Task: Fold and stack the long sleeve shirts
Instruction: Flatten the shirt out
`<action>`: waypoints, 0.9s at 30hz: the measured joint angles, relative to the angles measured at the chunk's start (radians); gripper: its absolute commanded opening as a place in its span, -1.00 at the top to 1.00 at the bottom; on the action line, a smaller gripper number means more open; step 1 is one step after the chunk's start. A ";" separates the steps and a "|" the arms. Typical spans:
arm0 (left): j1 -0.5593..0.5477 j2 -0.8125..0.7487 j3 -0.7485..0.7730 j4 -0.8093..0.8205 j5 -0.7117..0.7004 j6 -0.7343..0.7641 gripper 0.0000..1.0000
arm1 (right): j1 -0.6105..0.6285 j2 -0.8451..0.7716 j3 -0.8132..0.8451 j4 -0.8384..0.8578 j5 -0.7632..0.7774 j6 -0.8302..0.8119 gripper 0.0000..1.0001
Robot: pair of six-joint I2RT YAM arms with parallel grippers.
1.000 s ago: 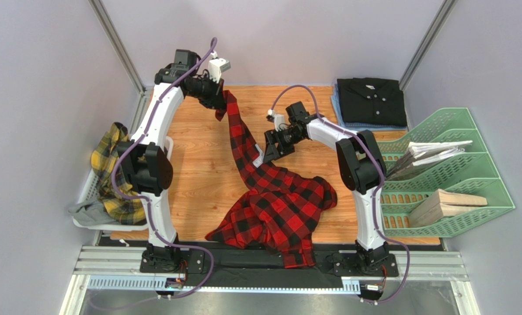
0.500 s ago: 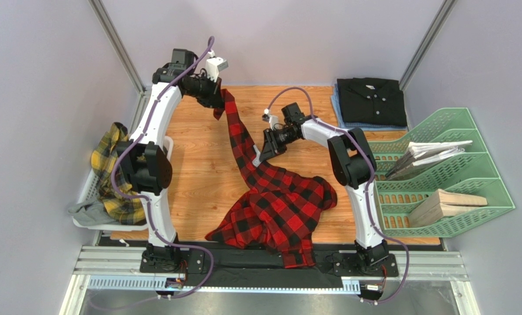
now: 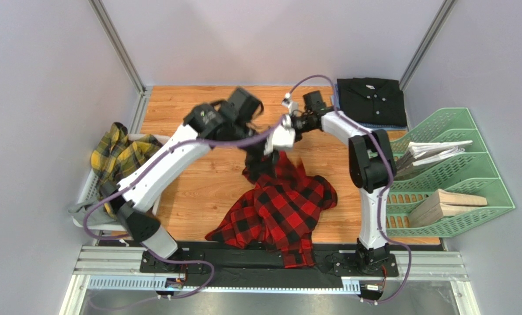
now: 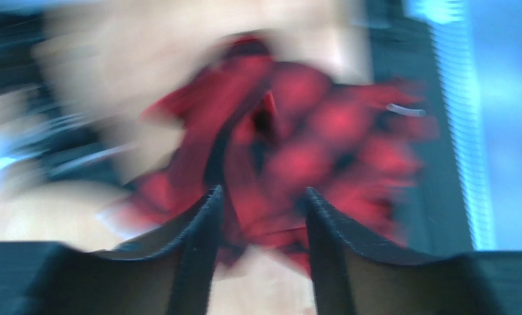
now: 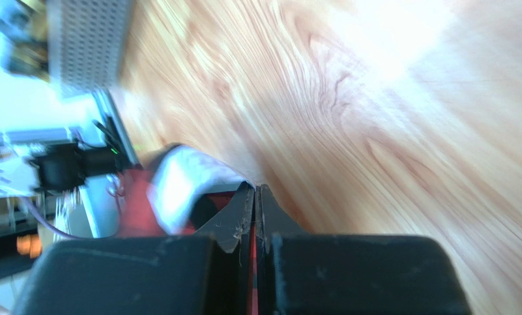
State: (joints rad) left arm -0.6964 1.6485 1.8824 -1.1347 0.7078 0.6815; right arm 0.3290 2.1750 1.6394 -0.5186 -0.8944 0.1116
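The red-and-black check shirt [image 3: 280,203] lies crumpled at the middle front of the table, one part drawn up toward the back. My right gripper [image 3: 286,126] is shut on that raised edge, and a thin strip of red cloth shows between its closed jaws [image 5: 258,187]. Over the same raised part hangs my left gripper [image 3: 262,146], blurred. Its fingers stand open [image 4: 260,193], with the red shirt [image 4: 309,144] beyond them and nothing gripped. The yellow-and-dark plaid shirt [image 3: 122,161] lies bunched at the left. The plain black shirt [image 3: 371,98] sits folded at the back right.
The plaid shirt rests in a white tray [image 3: 86,190] off the table's left edge, with a grey cloth [image 3: 89,211] at its front. A green tiered rack [image 3: 454,177] with papers and a wooden block stands at the right. Metal posts frame the back corners.
My left gripper has opened, let go of the raised sleeve and swung right toward the middle. My right gripper has closed on the red shirt and moved up and slightly back with it.
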 measured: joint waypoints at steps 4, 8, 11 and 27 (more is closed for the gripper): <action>-0.084 -0.175 -0.218 -0.061 0.023 0.048 -0.40 | -0.087 -0.120 -0.006 0.002 -0.018 0.042 1.00; 0.122 -0.232 -0.465 0.002 -0.027 0.065 -0.49 | -0.158 -0.243 -0.037 0.009 -0.039 0.076 1.00; 0.173 -0.204 -0.651 0.045 -0.098 0.103 -0.50 | -0.185 -0.316 -0.072 0.008 -0.055 0.095 1.00; 0.101 0.019 -0.825 0.246 -0.120 0.036 0.00 | -0.348 -0.598 -0.192 0.000 -0.105 0.183 1.00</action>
State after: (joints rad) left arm -0.5953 1.6676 1.0576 -0.8883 0.5880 0.7174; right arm -0.0189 1.5768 1.4475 -0.5190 -0.9989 0.2951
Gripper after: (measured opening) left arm 0.671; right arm 0.004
